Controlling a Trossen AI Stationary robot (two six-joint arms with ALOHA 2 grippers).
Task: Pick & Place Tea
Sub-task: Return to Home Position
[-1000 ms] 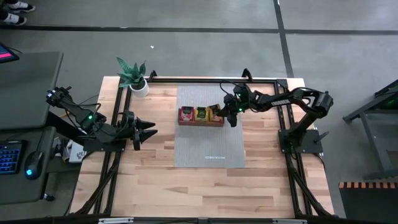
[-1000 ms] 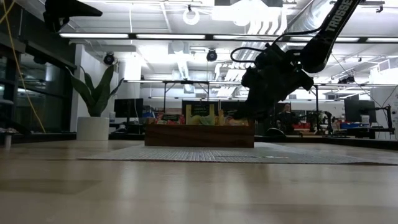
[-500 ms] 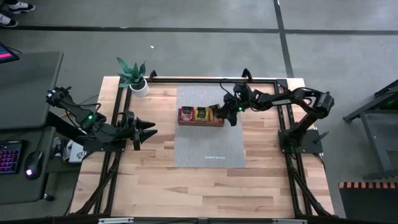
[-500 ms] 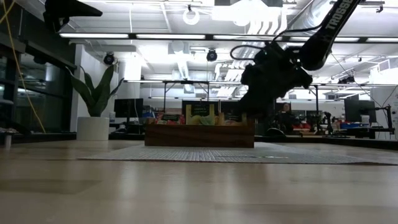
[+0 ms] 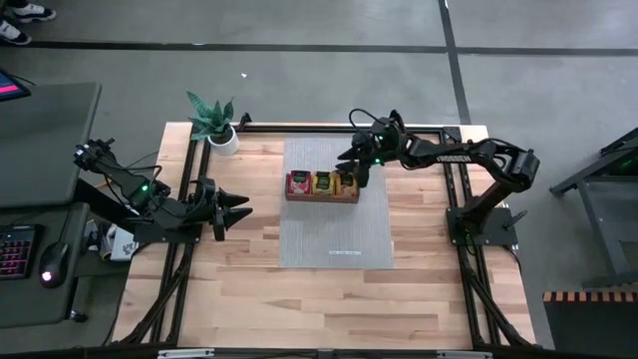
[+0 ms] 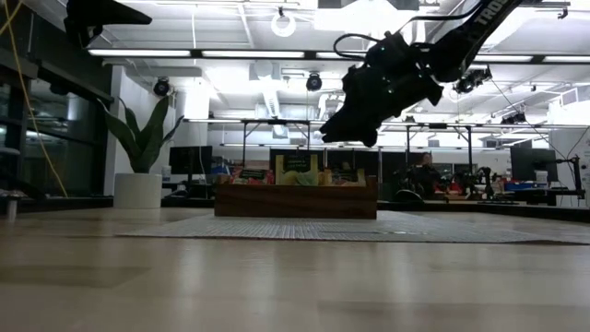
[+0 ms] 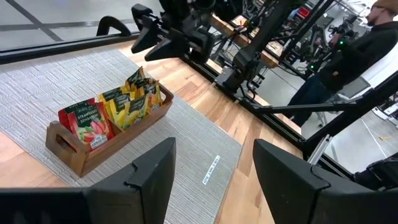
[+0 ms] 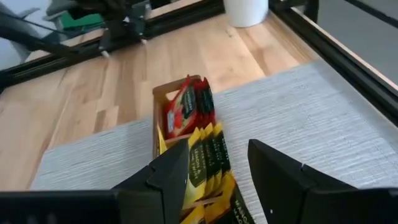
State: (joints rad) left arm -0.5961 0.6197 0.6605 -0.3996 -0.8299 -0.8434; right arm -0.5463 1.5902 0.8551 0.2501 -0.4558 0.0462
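A brown wooden tray (image 5: 322, 195) stands on a grey mat (image 5: 334, 234). The tea packets stand on edge in its compartments: red (image 5: 298, 183) at the left end, yellow (image 5: 322, 182) in the middle, darker green-yellow ones (image 5: 345, 182) at the right end. The wrist views show them too: red (image 8: 183, 115), yellow (image 8: 208, 158), and the tray (image 7: 106, 143). My right gripper (image 5: 351, 163) (image 6: 334, 136) (image 8: 217, 149) hovers open and empty above the tray's right end, toward the far side. At the table's left, my left gripper (image 5: 242, 206) (image 7: 214, 149) waits open and empty.
A potted plant (image 5: 214, 122) (image 6: 140, 157) stands at the far left corner. Dark metal frame rails (image 5: 339, 128) run along the table's far edge and sides. Bare mat lies on the tray's near side. A person (image 7: 354, 56) stands beyond the table.
My right gripper has opened and come up out of the tray's right compartment. It has risen clear above the tray and drifted toward the table's far edge. A packet stays standing in that compartment.
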